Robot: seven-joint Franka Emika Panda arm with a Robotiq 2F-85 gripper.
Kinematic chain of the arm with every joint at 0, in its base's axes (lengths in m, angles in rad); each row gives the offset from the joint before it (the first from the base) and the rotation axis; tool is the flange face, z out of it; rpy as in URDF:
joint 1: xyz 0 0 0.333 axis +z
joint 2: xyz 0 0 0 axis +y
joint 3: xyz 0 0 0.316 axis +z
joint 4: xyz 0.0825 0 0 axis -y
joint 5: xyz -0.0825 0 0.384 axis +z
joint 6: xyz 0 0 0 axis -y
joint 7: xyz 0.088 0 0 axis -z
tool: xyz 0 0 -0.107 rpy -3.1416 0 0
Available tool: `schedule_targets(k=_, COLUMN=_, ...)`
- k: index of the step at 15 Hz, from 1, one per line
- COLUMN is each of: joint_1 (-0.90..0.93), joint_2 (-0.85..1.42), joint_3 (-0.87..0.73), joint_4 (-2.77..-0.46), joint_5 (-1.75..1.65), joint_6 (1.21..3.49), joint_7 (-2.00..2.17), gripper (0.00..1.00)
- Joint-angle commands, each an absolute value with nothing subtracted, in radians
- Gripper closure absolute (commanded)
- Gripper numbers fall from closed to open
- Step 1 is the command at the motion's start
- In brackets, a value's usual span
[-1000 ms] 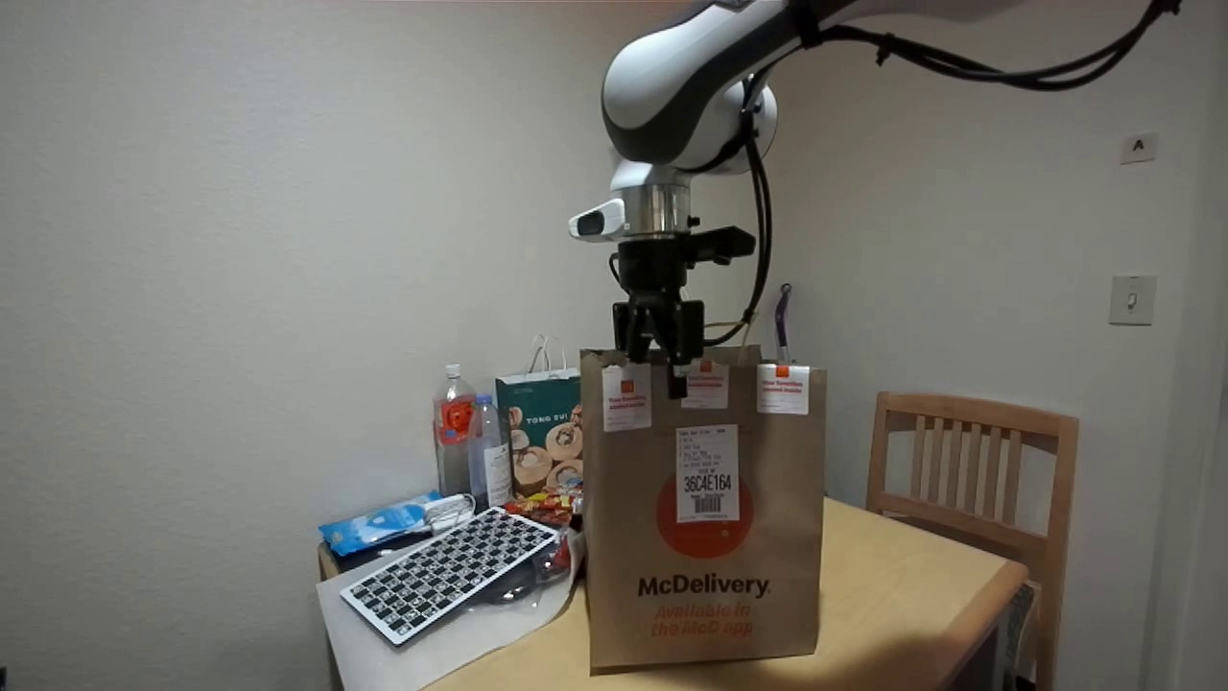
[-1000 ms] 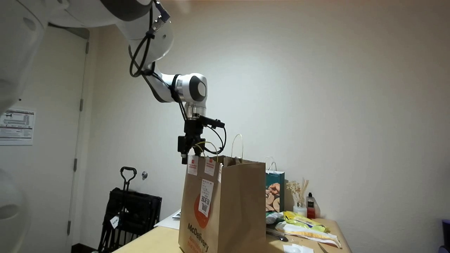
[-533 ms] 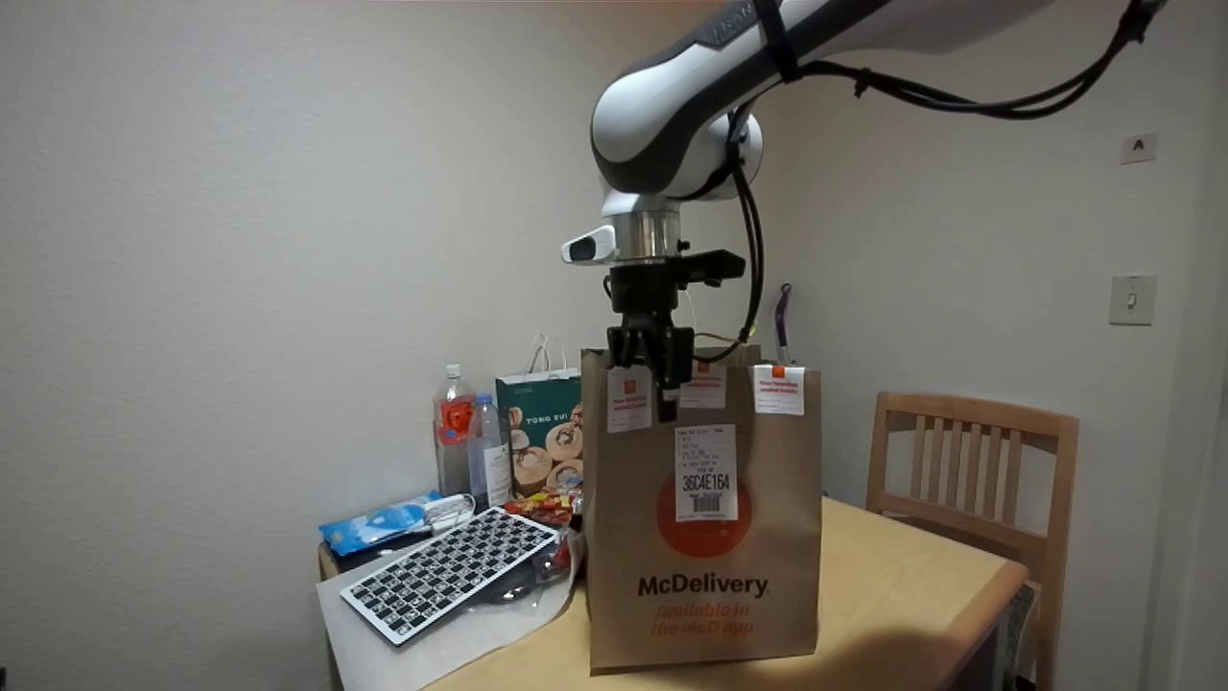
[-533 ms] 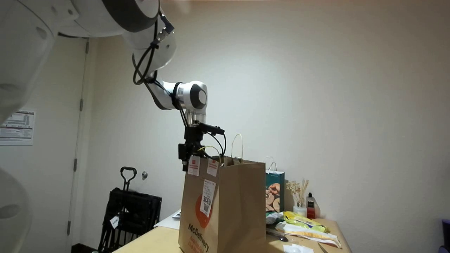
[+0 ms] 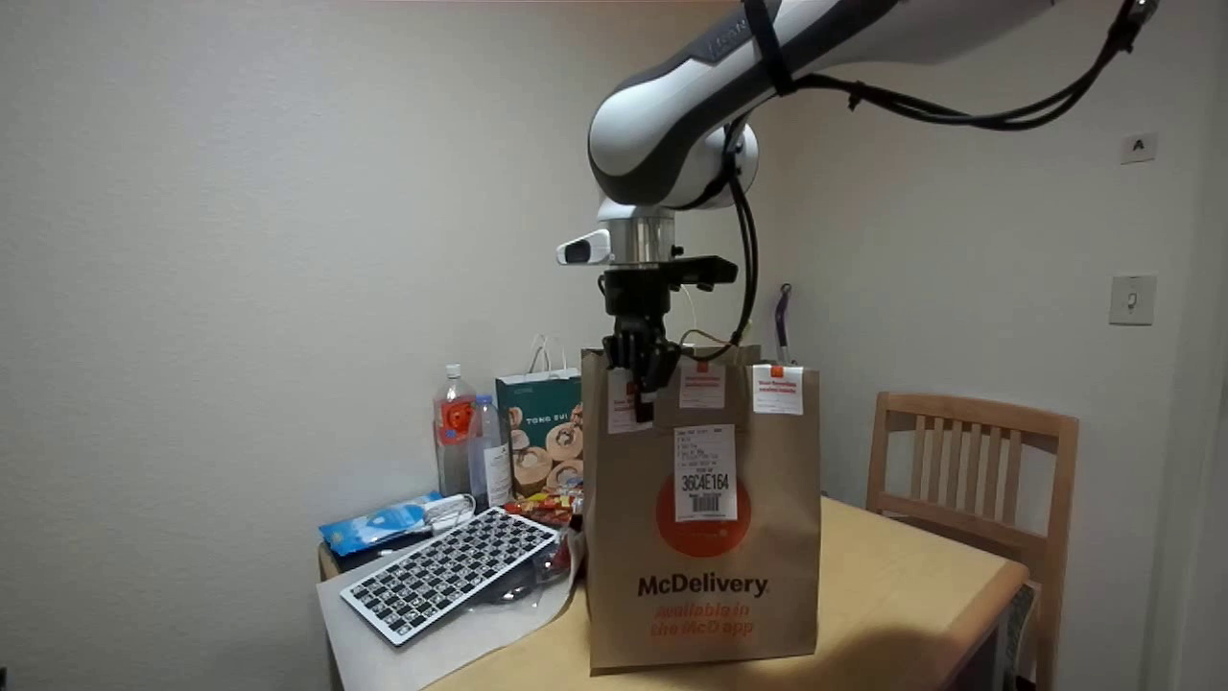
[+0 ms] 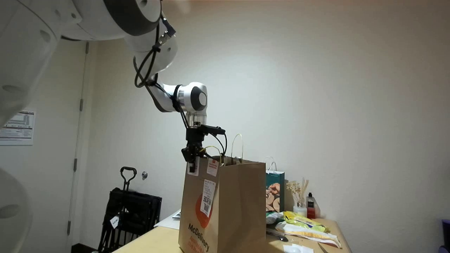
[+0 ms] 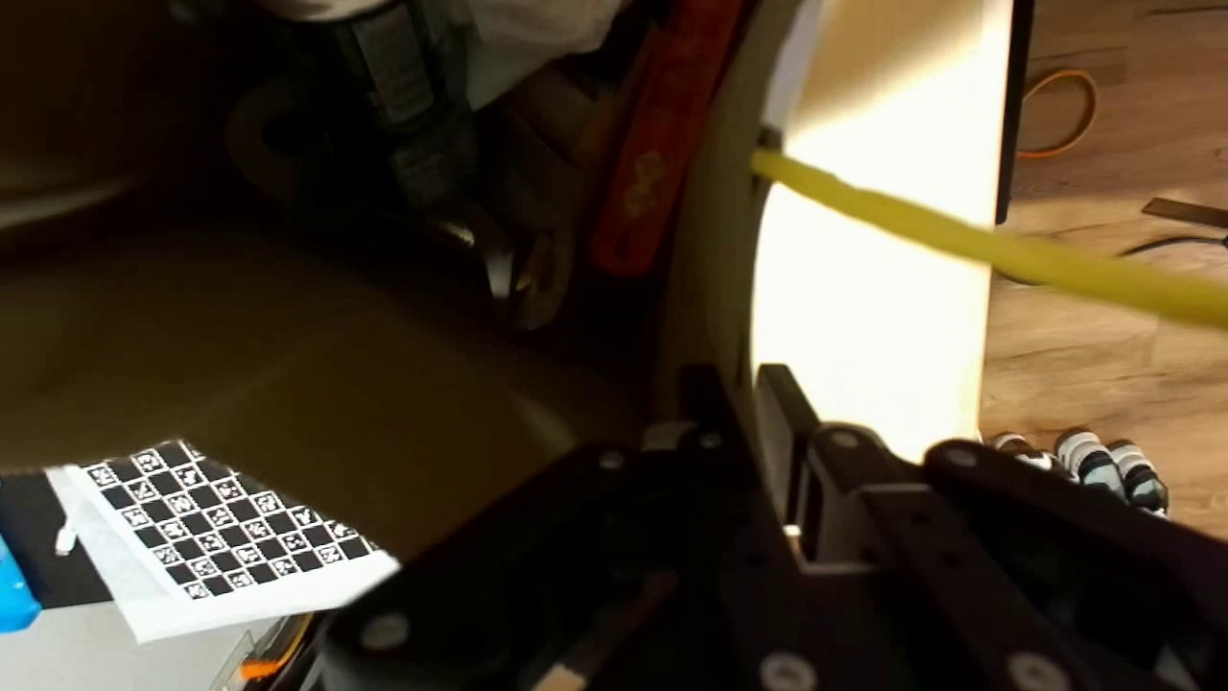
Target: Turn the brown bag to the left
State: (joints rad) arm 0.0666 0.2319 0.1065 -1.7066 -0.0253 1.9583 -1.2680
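A: What is happening with the brown bag point(image 5: 703, 537)?

B: A robot arm point(image 5: 686, 125) reaches over it as it stands upright on the worktop point(image 5: 892, 576), a checkered board point(image 5: 451, 574) near its side and a green bag point(image 5: 539, 432) farther back.

A: And the hand point(image 7: 738, 377)?

B: Clamped on the paper at the upper rim, as the wrist view shows: one finger inside the mouth, one outside the printed face. A yellow loop handle point(image 7: 959, 240) arches just beside, apparently ungripped.

A: So which step is this?

B: Taking hold, it would seem. The turn to the left looks yet to come.

A: What does the next move call for?

B: A slow swing of the rim leftward, the base pivoting on the worktop rather than lifting. The off-centre pinch should lend some leverage. Goods lie in the dark interior, among them a red item point(image 7: 652, 163); their weight may make the base lag, so a sharp tug could crease or tear the paper.
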Motion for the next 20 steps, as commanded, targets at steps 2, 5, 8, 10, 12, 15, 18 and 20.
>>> schedule_targets(k=2, joint_1=0.053, joint_2=0.228, joint_3=0.118, joint_4=-1.702, joint_5=-0.013, joint_6=1.945, joint_7=-1.319, gripper=1.00)
schedule_targets(k=5, joint_1=0.036, joint_2=0.212, joint_3=0.128, joint_4=-1.707, joint_5=0.051, joint_6=1.893, joint_7=-1.424, gripper=1.00)
schedule_targets(k=8, joint_1=0.014, joint_2=0.196, joint_3=0.129, joint_4=-1.701, joint_5=0.115, joint_6=1.787, joint_7=-1.583, gripper=1.00)
schedule_targets(k=10, joint_1=0.003, joint_2=0.191, joint_3=0.120, joint_4=-1.689, joint_5=0.141, joint_6=1.716, joint_7=-1.663, gripper=1.00)
schedule_targets(k=12, joint_1=-0.005, joint_2=0.182, joint_3=0.111, joint_4=-1.686, joint_5=0.141, joint_6=1.662, joint_7=-1.729, gripper=1.00)
schedule_targets(k=15, joint_1=0.003, joint_2=0.172, joint_3=0.098, joint_4=-1.692, joint_5=0.082, joint_6=1.634, joint_7=-1.755, gripper=1.00)
schedule_targets(k=18, joint_1=0.009, joint_2=0.199, joint_3=0.095, joint_4=-1.677, joint_5=0.096, joint_6=1.650, joint_7=-1.719, gripper=0.99)
schedule_targets(k=20, joint_1=0.014, joint_2=0.201, joint_3=0.096, joint_4=-1.678, joint_5=0.086, joint_6=1.668, joint_7=-1.701, gripper=0.74)
